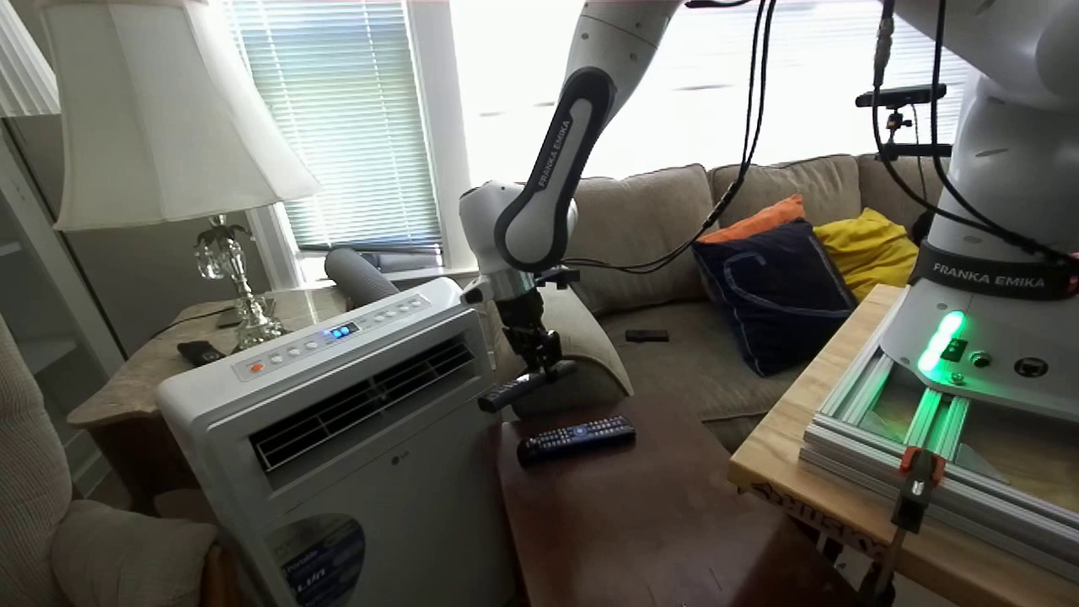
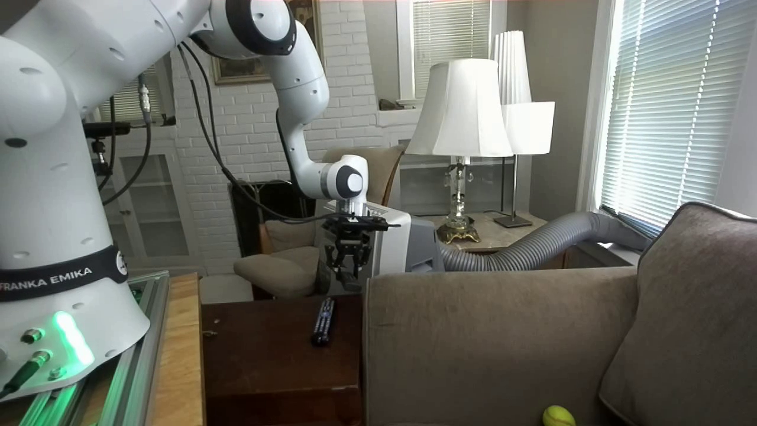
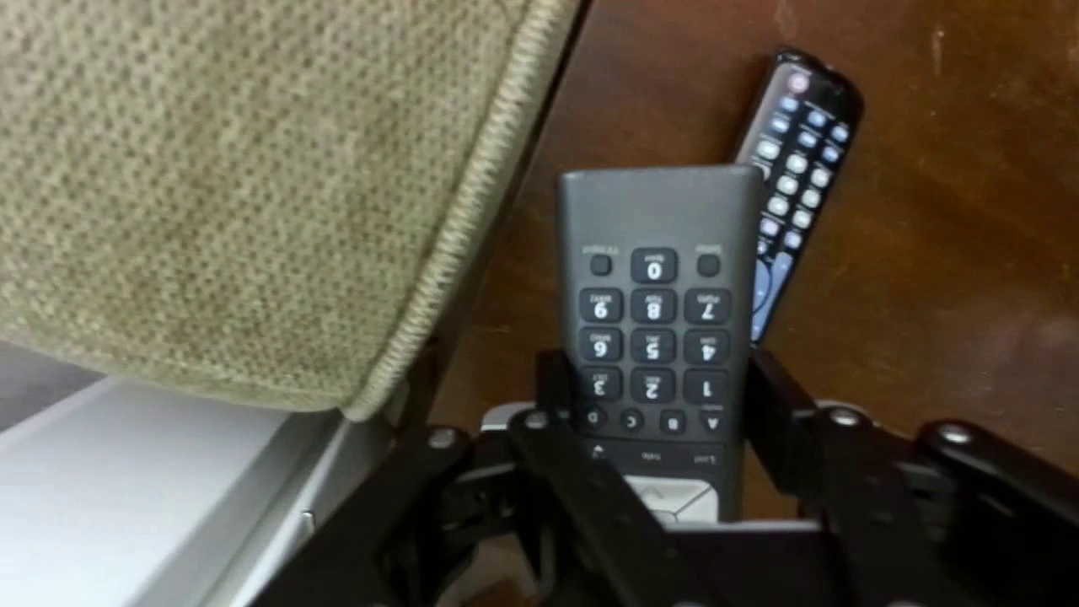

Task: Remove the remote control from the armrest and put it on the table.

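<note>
My gripper (image 3: 656, 386) is shut on the dark grey-black remote control (image 3: 654, 211), with one finger on each long side. In an exterior view the remote control (image 1: 516, 393) is tilted and off the surface, near the front of the tan armrest (image 1: 594, 337) and the far end of the dark-brown table (image 1: 632, 523). In the wrist view the armrest (image 3: 236, 185) lies to the left and the table (image 3: 952, 320) lies below and to the right. In an exterior view the gripper (image 2: 349, 278) is above the table's far end; the held remote is hard to make out there.
A dark remote with a bluish face (image 1: 577, 437) lies on the table near the armrest. A white air-conditioner (image 1: 405, 438) stands right beside the gripper. A small black remote (image 1: 646, 335) lies on the sofa seat. The pale wooden bench (image 1: 784, 430) carries the robot base.
</note>
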Motion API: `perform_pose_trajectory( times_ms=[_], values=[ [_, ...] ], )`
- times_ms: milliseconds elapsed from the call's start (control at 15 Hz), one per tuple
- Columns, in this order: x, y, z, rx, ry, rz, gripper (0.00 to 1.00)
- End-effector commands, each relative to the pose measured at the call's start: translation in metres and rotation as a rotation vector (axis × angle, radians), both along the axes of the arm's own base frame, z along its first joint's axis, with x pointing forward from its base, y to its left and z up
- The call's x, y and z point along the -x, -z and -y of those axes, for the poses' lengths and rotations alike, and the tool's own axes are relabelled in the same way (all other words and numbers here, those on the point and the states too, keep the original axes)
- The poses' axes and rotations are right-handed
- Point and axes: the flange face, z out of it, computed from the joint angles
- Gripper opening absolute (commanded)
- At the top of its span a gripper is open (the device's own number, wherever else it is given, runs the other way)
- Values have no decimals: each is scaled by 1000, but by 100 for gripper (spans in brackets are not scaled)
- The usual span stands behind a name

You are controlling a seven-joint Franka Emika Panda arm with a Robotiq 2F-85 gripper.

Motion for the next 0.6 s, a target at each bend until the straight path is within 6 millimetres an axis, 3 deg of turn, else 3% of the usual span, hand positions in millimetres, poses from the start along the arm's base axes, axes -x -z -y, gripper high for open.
perform_pose_trajectory(
  times_ms=[0, 133, 533],
  values=[
    [-19, 13, 9, 57, -23, -109, 28],
    [-19, 16, 18, 79, -30, -220, 28],
    [-24, 28, 33, 88, 66, -306, 28]
  ],
)
